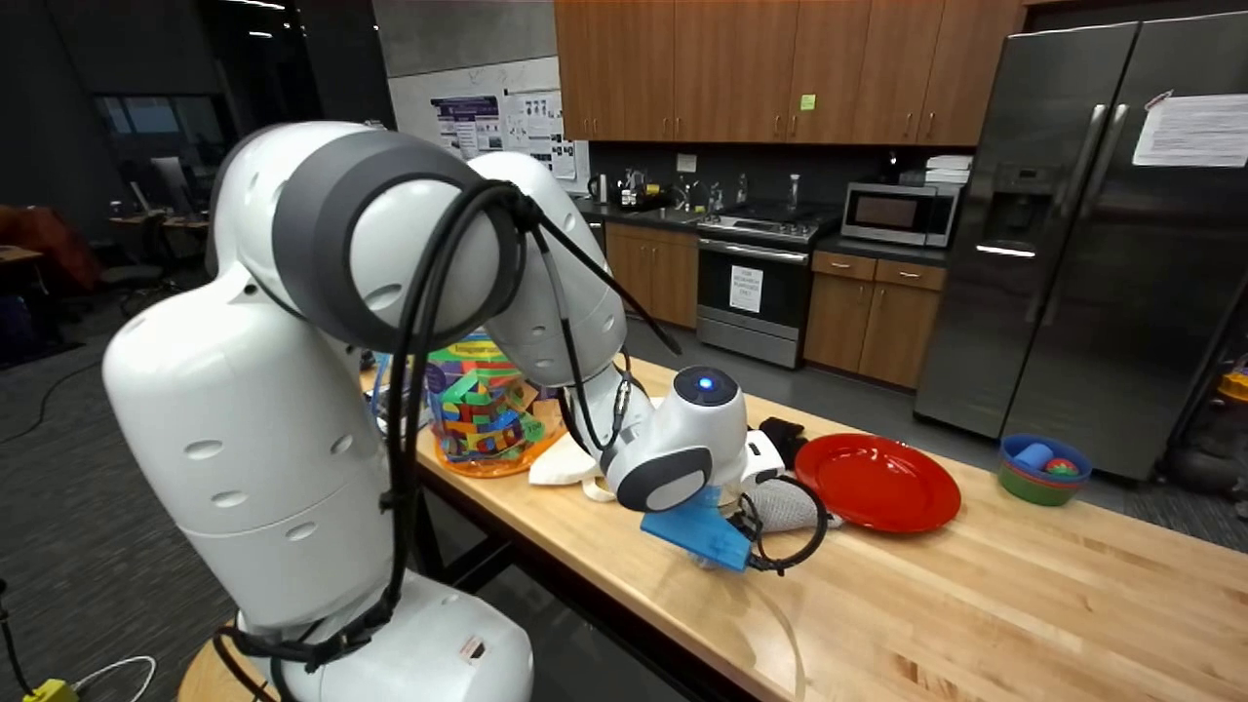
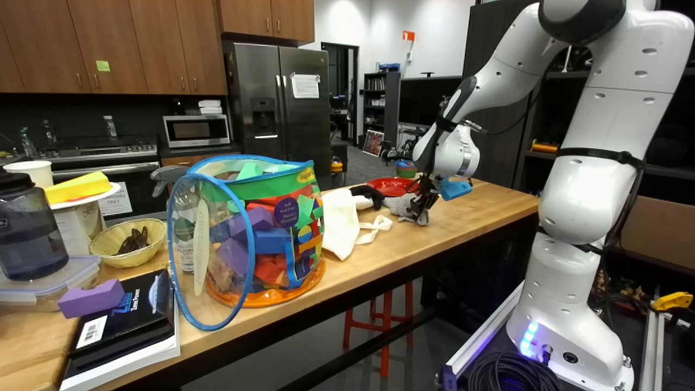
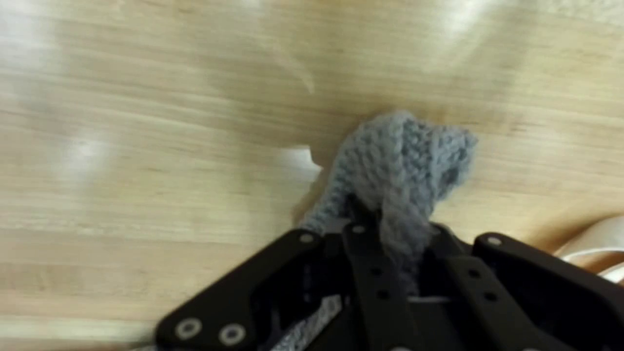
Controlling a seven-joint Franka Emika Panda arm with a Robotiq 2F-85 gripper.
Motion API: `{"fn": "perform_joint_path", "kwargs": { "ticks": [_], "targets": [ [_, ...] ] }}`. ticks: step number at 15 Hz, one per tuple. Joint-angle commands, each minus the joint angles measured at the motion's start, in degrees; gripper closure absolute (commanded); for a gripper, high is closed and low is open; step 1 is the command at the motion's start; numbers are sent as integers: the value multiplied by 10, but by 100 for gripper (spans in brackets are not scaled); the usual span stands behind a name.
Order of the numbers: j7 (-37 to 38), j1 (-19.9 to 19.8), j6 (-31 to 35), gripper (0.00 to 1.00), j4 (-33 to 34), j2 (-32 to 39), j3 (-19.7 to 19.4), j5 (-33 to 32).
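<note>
My gripper (image 3: 396, 233) is closed around a bunched part of a grey knitted cloth (image 3: 390, 156), which sticks up between its fingers in the wrist view. In an exterior view the gripper (image 2: 422, 203) points down at the table, with the grey cloth (image 2: 400, 205) at its fingers. In an exterior view the grey cloth (image 1: 783, 505) lies partly behind the blue wrist part (image 1: 697, 531), and the fingertips are hidden there. A white cloth with straps (image 2: 340, 224) and a black item (image 2: 366, 195) lie close by. A red plate (image 1: 877, 485) lies just beyond the cloth.
Nested bowls (image 1: 1038, 487) with small items stand past the plate. A clear bag of coloured foam blocks (image 2: 279, 228) stands on the wooden table (image 1: 1053, 595). Beyond it are a basket (image 2: 127, 258), books (image 2: 130, 320), a purple block (image 2: 91, 298) and a dark jar (image 2: 30, 233).
</note>
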Motion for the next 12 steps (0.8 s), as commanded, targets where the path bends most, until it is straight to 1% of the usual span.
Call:
{"fn": "perform_joint_path", "kwargs": {
  "ticks": [1,3,5,6,7,8,9,12],
  "targets": [
    [82,-42,72,96,6,62,8,-65],
    [132,-66,112,96,11,91,5,-105],
    [165,-81,149,96,18,120,-6,-132],
    [188,-127,169,96,23,135,21,-155],
    [196,-139,184,96,27,147,17,-163],
    [176,-98,201,96,32,161,-33,-135],
    [166,-90,215,96,36,171,-49,-116],
    [135,-39,243,96,38,192,-105,-35]
  ]
}}
